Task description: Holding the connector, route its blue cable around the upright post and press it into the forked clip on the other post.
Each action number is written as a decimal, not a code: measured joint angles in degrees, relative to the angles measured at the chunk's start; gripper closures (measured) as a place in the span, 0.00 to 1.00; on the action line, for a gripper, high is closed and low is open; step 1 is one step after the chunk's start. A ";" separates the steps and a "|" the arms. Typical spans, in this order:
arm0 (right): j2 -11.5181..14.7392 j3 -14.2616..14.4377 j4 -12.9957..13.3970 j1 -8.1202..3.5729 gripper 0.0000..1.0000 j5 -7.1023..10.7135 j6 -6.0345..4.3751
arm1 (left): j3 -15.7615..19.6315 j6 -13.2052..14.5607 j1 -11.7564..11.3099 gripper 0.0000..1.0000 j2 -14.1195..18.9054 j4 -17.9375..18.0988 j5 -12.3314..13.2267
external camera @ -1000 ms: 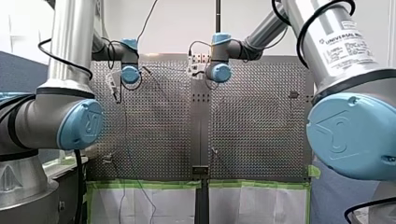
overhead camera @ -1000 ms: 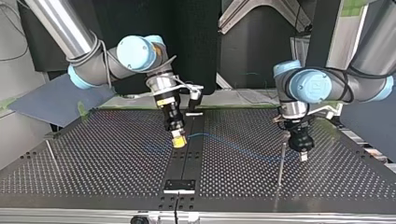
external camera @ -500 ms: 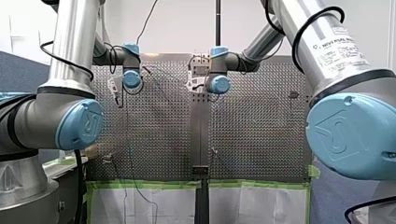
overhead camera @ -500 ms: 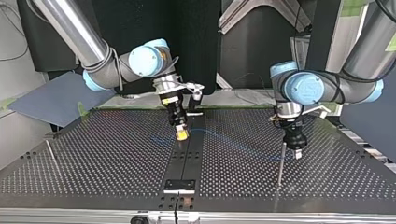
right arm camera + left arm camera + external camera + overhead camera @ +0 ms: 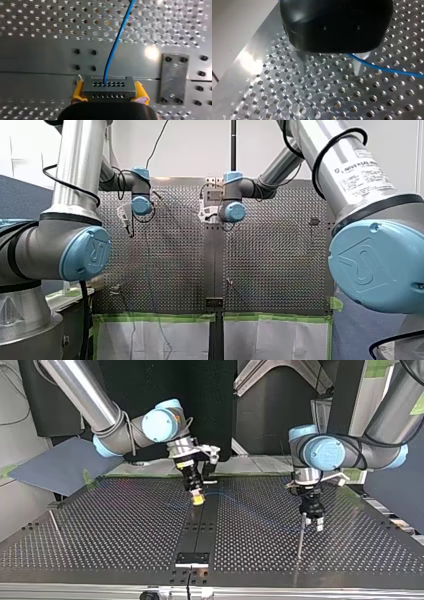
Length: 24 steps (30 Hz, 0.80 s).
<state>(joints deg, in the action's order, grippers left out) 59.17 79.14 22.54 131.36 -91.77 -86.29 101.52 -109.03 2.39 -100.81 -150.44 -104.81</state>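
Observation:
My right gripper [image 5: 109, 94] is shut on the grey connector [image 5: 109, 86], yellow pads on both of its sides. The blue cable [image 5: 115, 42] leaves the connector and runs ahead over the perforated plate. In the top view this gripper [image 5: 198, 499] hangs over the dark centre strip. The cable [image 5: 235, 502] trails from there toward the thin upright post [image 5: 300, 536] at the view's right. My left gripper [image 5: 312, 520] hovers beside that post's top, fingers apart. In its wrist view the cable [image 5: 387, 70] passes one blurred finger [image 5: 359, 62]. The forked-clip post [image 5: 54, 524] stands at the top view's left.
A small black plate [image 5: 192, 559] is bolted on the centre strip [image 5: 200, 532] near the top view's front edge; it also shows beside the connector [image 5: 173, 78]. Green tape [image 5: 160, 317] lines the table edge in the front view.
My right gripper carried the connector farther from the top view's camera and slightly to its right. My left gripper shifted to the top view's left, nearer the post, and its fingers came apart.

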 joint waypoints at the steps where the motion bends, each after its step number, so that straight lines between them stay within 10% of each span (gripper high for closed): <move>1: -0.27 0.08 -0.34 0.05 1.00 -0.08 0.22 | 0.05 -0.13 0.03 0.00 0.01 -0.08 -0.42; 24: -7.66 2.31 1.90 -1.44 1.00 -2.49 0.53 | 0.11 -0.30 0.87 0.00 -4.14 -0.57 -0.16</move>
<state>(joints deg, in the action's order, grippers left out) 51.51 81.45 24.44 129.92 -94.25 -85.75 101.63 -109.33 3.26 -104.95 -151.01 -104.97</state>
